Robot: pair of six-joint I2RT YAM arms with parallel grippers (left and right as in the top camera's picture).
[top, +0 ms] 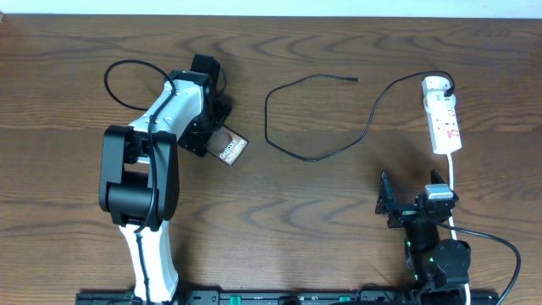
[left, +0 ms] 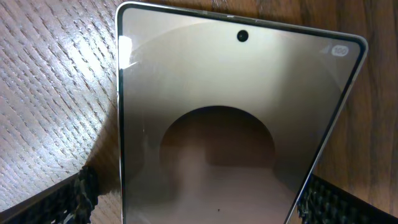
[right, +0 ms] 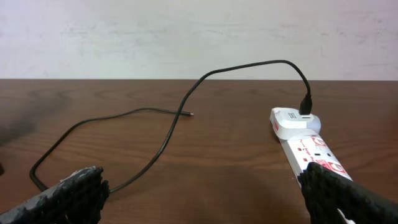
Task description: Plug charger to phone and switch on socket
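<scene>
The phone lies on the wooden table left of centre. It fills the left wrist view, screen side up. My left gripper is down over it. Its jaws are open and straddle the phone's sides, with a gap showing at the left finger. The charger cable loops across the middle, and its free tip lies on the table. Its other end is plugged into the socket, a white power strip at the right. My right gripper is open and empty, just in front of the socket and the charger.
A white adapter sits on the strip's far end. The strip's white cord runs back past my right arm. A black robot cable loops at the far left. A pale wall stands beyond the table's far edge.
</scene>
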